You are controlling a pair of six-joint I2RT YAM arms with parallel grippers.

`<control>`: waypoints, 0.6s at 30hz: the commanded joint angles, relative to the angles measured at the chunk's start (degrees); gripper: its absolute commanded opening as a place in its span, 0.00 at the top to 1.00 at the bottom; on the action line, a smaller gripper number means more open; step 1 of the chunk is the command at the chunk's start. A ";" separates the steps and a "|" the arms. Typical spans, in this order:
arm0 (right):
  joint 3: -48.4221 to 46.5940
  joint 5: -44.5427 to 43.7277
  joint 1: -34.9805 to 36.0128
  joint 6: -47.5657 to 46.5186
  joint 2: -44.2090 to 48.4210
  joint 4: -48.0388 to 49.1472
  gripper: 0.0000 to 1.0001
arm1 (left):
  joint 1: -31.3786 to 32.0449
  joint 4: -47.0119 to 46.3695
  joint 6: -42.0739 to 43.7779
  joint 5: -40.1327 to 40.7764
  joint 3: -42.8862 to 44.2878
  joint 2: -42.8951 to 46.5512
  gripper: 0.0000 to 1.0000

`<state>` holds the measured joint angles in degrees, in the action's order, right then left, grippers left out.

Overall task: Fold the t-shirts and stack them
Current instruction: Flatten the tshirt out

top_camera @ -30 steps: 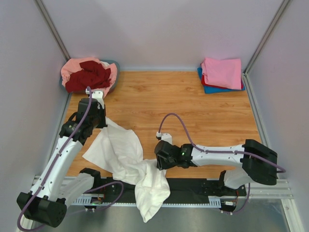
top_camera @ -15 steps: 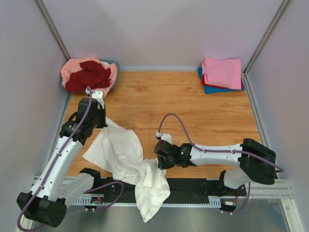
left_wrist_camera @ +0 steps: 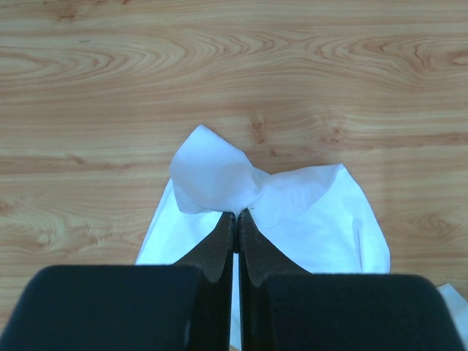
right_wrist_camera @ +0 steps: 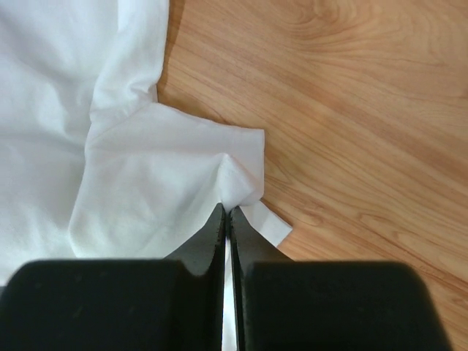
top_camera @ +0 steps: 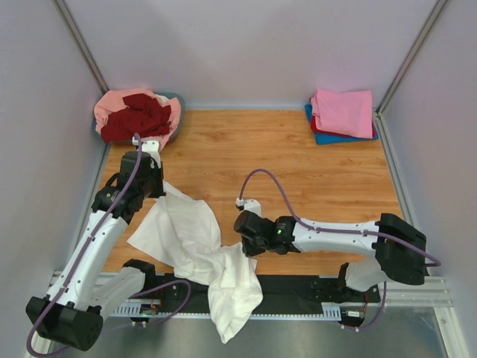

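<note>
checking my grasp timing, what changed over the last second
The right fingers closed on an edge of the white shirt, and that arm edged slightly toward the left arm. The left fingers stayed shut on another corner of it; the folded stack and the pile in the tub did not move.

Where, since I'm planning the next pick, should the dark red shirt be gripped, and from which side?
Pinch a raised fold near the middle of the dark red shirt, probably from straight above: it lies crumpled on top of the salmon-pink shirt, and the tub rim likely hinders a sideways approach.
</note>
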<state>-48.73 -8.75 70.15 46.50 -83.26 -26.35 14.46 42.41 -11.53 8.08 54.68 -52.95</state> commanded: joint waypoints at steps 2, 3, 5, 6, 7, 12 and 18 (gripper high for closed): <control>-4.96 -6.09 -0.36 -3.08 4.76 -6.50 1.00 | -0.40 -1.11 0.46 0.71 0.17 0.48 1.00; -6.28 -7.75 -0.28 -3.60 5.91 -9.05 1.00 | -0.40 0.81 0.02 0.28 0.69 0.74 1.00; -11.37 -13.29 -0.28 -5.71 10.54 -17.74 0.99 | -0.40 3.63 -0.77 -2.17 4.20 1.44 1.00; -13.04 -15.13 -0.19 -6.33 12.67 -20.56 1.00 | -0.40 5.90 -1.21 -2.45 6.30 3.36 1.00; -16.97 -18.20 -0.28 -7.73 14.95 -25.46 0.99 | -0.40 6.88 -1.65 -3.15 7.71 4.51 1.00; -31.40 -20.96 -0.28 -12.92 30.16 -36.04 1.00 | -0.40 14.62 -2.97 -5.79 22.18 9.96 1.00; -47.31 -7.86 -0.28 -23.90 37.82 -37.18 1.00 | -0.40 14.37 -4.37 -23.26 37.32 12.60 1.00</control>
<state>-91.33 -21.28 70.04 29.87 -45.30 -58.19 14.41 55.94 -14.02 -4.05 86.83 -41.63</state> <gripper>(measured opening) 0.011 0.008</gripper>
